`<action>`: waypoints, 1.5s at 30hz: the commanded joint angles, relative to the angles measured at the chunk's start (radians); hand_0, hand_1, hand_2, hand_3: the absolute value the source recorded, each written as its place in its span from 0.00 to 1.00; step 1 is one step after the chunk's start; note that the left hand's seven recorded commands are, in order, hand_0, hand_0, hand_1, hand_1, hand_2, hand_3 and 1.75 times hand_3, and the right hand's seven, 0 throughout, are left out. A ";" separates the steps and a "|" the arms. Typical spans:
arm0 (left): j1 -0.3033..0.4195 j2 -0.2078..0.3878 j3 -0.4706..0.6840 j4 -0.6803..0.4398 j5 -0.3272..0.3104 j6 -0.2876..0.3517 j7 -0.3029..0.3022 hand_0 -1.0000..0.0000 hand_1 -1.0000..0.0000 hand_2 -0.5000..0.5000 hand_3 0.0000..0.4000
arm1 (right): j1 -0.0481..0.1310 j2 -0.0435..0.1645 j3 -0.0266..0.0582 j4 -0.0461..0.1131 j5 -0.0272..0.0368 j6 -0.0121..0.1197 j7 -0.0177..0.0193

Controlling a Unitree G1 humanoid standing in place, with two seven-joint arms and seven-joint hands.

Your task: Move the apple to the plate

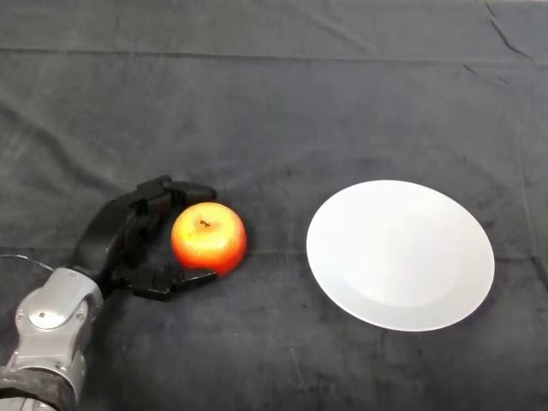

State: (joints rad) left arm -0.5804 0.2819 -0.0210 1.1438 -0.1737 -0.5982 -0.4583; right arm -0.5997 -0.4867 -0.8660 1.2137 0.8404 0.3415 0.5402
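Observation:
A red and yellow apple [210, 237] sits on the dark cloth, left of centre, stem up. My black left hand [128, 235] wraps it from the left: the fingers curl over its far side and the thumb reaches along its near side, both touching the fruit. A white round plate [400, 254] lies empty on the cloth to the right of the apple, a short gap between them.
The dark wrinkled cloth [274, 103] covers the whole table. My silver-grey forearm [51, 330] enters from the lower left corner.

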 commanded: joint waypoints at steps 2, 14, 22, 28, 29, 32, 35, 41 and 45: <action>0.018 -0.016 -0.040 0.011 0.011 -0.005 -0.024 0.00 0.80 0.10 1.00 | 0.002 -0.010 -0.0119 -0.008 -0.0004 -0.003 -0.0065; -0.047 0.019 -0.008 0.006 -0.027 0.011 -0.031 0.00 0.71 0.15 1.00 | 0.002 -0.010 -0.0119 -0.008 -0.0003 -0.003 -0.0062; -0.122 0.010 0.024 -0.007 -0.050 -0.012 -0.011 0.00 0.68 0.16 1.00 | 0.001 -0.010 -0.0120 -0.007 -0.0002 -0.003 -0.0059; -0.168 -0.009 0.037 -0.015 -0.059 -0.053 -0.007 0.00 0.68 0.16 1.00 | 0.001 -0.011 -0.0121 -0.006 -0.0002 -0.003 -0.0056; -0.173 -0.012 0.038 -0.017 -0.061 -0.062 -0.009 0.00 0.68 0.16 1.00 | 0.001 -0.011 -0.0121 -0.006 -0.0002 -0.003 -0.0055; -0.181 -0.020 0.041 -0.018 -0.064 -0.086 -0.014 0.00 0.68 0.16 1.00 | 0.001 -0.011 -0.0122 -0.006 -0.0001 -0.003 -0.0054; -0.193 -0.033 0.038 -0.017 -0.061 -0.109 -0.012 0.00 0.67 0.16 1.00 | 0.001 -0.011 -0.0122 -0.005 -0.0001 -0.003 -0.0052; -0.209 -0.065 0.016 -0.009 -0.046 -0.139 -0.001 0.00 0.67 0.16 1.00 | 0.001 -0.011 -0.0124 -0.005 -0.0001 -0.003 -0.0048; -0.222 -0.090 -0.011 0.001 -0.032 -0.150 0.012 0.00 0.67 0.16 1.00 | 0.001 -0.011 -0.0125 -0.004 0.0000 -0.003 -0.0046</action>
State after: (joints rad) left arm -0.7299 0.1937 -0.0194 1.1439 -0.2103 -0.7229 -0.4489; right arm -0.5996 -0.4868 -0.8663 1.2137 0.8404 0.3415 0.5401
